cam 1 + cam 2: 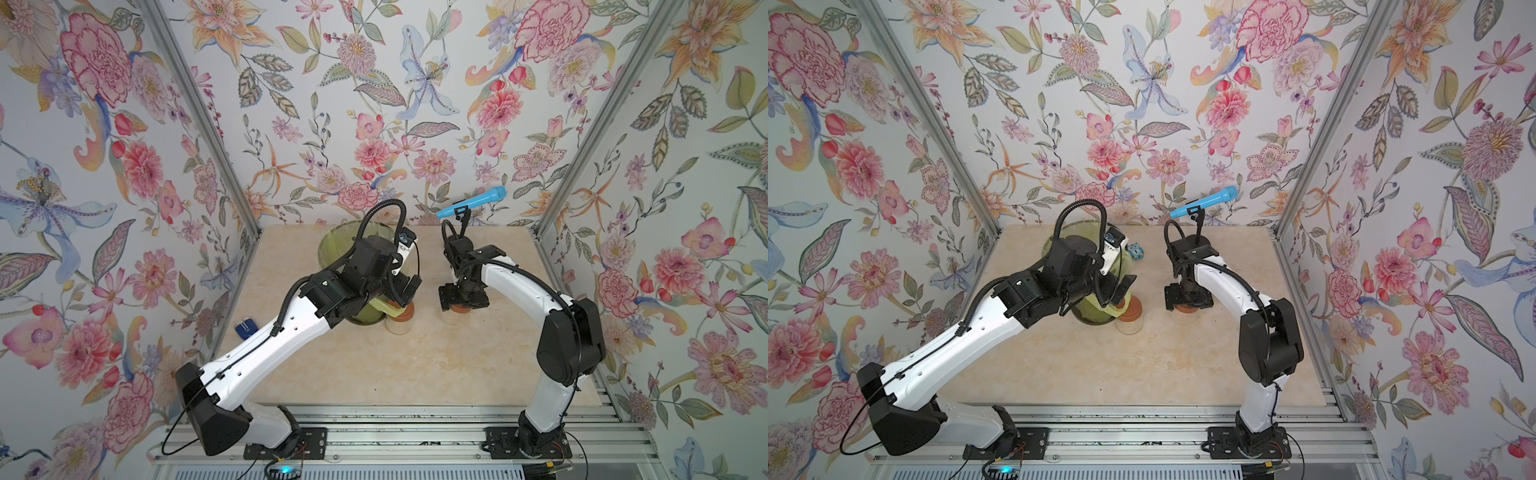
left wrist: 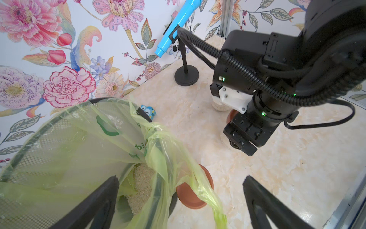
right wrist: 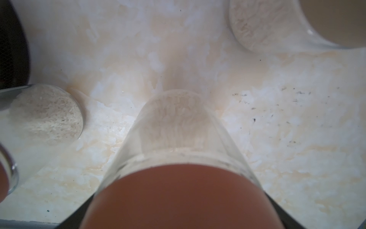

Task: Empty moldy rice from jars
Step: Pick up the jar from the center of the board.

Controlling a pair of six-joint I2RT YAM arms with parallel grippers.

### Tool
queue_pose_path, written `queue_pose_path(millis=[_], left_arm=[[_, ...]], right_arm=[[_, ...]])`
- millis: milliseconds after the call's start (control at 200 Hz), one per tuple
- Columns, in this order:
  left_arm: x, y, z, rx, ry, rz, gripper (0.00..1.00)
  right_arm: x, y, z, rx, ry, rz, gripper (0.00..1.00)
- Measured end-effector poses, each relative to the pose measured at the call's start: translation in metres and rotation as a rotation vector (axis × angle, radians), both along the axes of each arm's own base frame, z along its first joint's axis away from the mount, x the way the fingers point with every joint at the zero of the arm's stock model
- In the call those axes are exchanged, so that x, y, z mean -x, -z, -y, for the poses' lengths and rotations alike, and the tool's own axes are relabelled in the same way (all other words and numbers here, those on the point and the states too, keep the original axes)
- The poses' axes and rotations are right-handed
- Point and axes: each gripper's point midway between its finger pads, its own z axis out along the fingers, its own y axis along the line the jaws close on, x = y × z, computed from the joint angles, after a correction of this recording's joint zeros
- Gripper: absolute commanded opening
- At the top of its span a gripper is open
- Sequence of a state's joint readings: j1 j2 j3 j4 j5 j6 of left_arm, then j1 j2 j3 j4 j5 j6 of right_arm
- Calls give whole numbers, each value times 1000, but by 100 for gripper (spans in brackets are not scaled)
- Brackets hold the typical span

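Observation:
Two squat clear jars with reddish-brown lids stand mid-table in both top views. My right gripper (image 1: 462, 301) reaches down over the right jar (image 1: 460, 309). In the right wrist view its lid (image 3: 182, 198) fills the space between the dark fingers, so the gripper is shut on that jar, with pale moldy rice (image 3: 174, 117) showing through the glass. My left gripper (image 2: 182, 200) hangs open and empty above the other jar (image 1: 400, 319), whose lid (image 2: 195, 188) touches the bin's bag. A third jar (image 3: 257, 25) with a beige lid (image 3: 336, 19) stands close by.
A tall dark mesh bin (image 2: 49, 123) lined with a yellow-green bag stands under my left wrist, with rice (image 2: 140, 184) lying inside it. A blue microphone on a black stand (image 1: 471, 201) is at the back. A small blue owl toy (image 1: 1136, 251) sits to the right of the bin.

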State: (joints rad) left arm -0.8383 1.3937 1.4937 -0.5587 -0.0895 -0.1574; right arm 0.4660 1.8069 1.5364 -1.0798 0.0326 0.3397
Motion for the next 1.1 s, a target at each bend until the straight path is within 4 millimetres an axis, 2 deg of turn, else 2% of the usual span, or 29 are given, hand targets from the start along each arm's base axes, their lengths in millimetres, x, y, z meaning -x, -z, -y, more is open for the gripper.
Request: queue_pose_path(millis=[255, 610, 771, 951, 1101], left_arm=[[20, -10, -21, 73, 1, 47, 100], [56, -41, -56, 154, 25, 134, 100], [76, -29, -63, 167, 82, 122, 100], [95, -9, -72, 173, 131, 103, 100], [105, 0, -77, 166, 156, 107, 100]], right_arm=[[17, -35, -12, -44, -53, 40, 0], [45, -98, -59, -91, -187, 98, 0], [65, -120, -76, -122, -213, 92, 0], [92, -129, -92, -162, -218, 49, 0], [110, -138, -102, -199, -215, 27, 0]])
